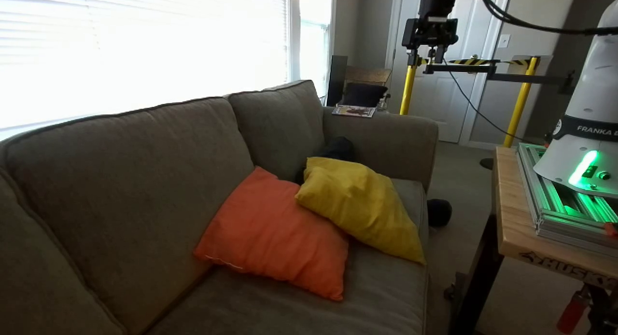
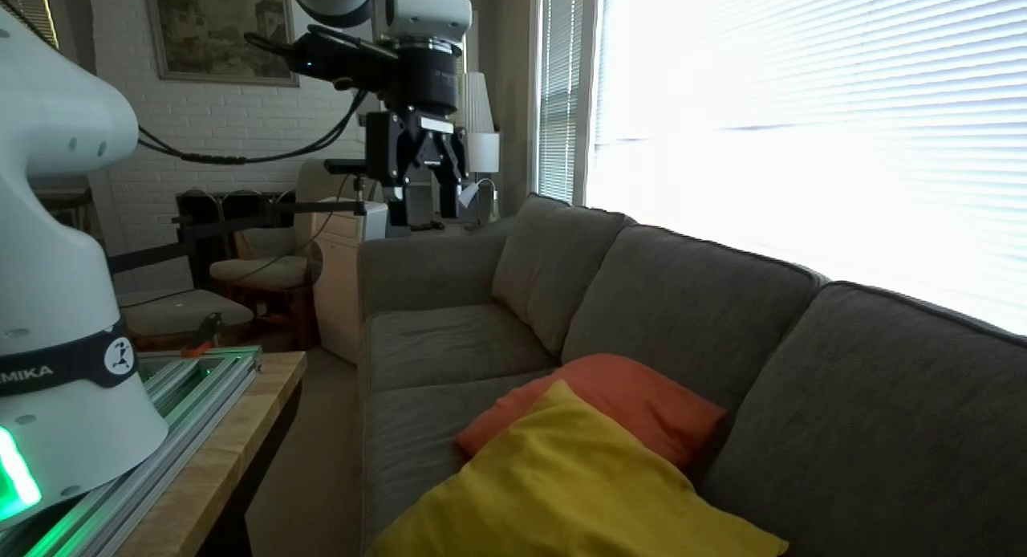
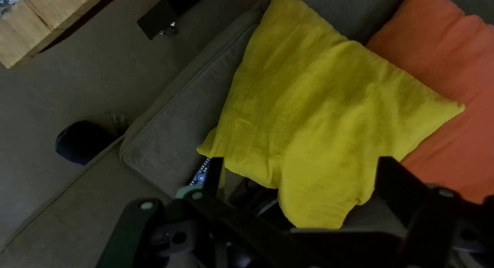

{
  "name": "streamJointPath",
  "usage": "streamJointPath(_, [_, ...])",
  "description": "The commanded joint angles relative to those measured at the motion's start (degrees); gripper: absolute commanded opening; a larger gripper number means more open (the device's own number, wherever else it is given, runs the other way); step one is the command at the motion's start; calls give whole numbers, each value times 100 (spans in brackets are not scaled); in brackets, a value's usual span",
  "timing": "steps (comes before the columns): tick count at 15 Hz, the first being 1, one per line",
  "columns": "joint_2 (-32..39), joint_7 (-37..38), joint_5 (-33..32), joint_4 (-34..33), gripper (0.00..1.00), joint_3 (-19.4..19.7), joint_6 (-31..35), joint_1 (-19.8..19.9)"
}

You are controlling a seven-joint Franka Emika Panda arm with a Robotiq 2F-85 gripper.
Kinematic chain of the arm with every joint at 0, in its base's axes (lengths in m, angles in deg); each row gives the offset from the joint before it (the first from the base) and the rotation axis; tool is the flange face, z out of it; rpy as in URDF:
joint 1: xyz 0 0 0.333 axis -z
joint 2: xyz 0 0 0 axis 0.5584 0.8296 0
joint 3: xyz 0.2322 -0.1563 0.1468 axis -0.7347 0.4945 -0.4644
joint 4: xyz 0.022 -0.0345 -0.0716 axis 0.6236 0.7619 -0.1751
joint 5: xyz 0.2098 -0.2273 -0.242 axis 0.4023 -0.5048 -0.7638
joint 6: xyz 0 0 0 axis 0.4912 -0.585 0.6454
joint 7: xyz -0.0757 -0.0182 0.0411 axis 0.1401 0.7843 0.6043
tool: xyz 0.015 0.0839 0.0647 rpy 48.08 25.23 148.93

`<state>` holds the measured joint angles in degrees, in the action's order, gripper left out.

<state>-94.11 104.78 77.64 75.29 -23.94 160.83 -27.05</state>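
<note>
My gripper [image 3: 301, 160] is open, with nothing between its fingers. It hangs high above the sofa and points down in both exterior views [image 1: 425, 61] [image 2: 424, 212]. Below it in the wrist view lies a yellow pillow [image 3: 308, 106], well apart from the fingers. The yellow pillow [image 1: 362, 207] partly overlaps an orange pillow [image 1: 275, 233] on the sofa seat; the orange pillow also shows in the wrist view [image 3: 455, 144]. A dark object [image 1: 340, 149] lies behind the yellow pillow, mostly hidden. A blue patterned thing [image 3: 200, 173] peeks out beside a finger.
The grey sofa [image 1: 145, 195] stands along the window. A wooden workbench [image 1: 512, 219] carries the robot base. A magazine [image 1: 354, 111] lies on the sofa arm. Yellow posts [image 1: 408, 90] and a chair with a dark cushion [image 1: 363, 94] stand beyond. A dark round object [image 1: 438, 213] lies on the floor.
</note>
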Motion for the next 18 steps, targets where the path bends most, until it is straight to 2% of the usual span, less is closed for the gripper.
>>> streamJointPath(1, [794, 282, -172, -221, 100, 172, 294, 186])
streamJointPath(5, [1500, 421, -224, -489, 100, 390, 303, 267])
streamJointPath(6, [1062, 259, -150, -188, 100, 452, 324, 119])
streamJointPath(9, [1412, 275, -150, -366, 100, 554, 325, 106])
streamJointPath(12, [1450, 294, -151, -402, 100, 557, 325, 102])
streamJointPath(14, [1749, 259, -160, -463, 100, 631, 684, 113])
streamJointPath(18, [2495, 442, -287, -559, 100, 744, 1984, 182])
